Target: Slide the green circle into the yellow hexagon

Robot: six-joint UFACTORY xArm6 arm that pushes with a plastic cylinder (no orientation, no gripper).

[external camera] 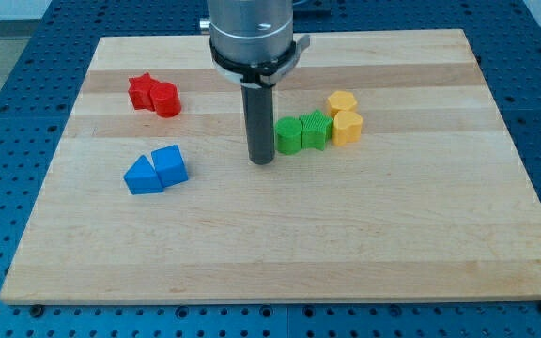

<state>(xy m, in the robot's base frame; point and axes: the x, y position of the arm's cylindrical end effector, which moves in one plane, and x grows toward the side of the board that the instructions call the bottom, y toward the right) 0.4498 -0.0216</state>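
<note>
Two green blocks sit side by side near the board's middle: a roundish one [289, 135] on the left and another [316, 130] touching it on the right. Two yellow blocks stand right of them: an upper hexagon-like one [342, 102] and a lower one [347, 127], which touches the right green block. My tip [262, 161] rests on the board just left of the left green block, right beside it; I cannot tell whether it touches.
A red star [140, 91] and a red round block [165, 99] touch at the view's upper left. Two blue blocks [143, 176] [170, 164] touch at the left. The wooden board [280, 253] lies on a blue surface.
</note>
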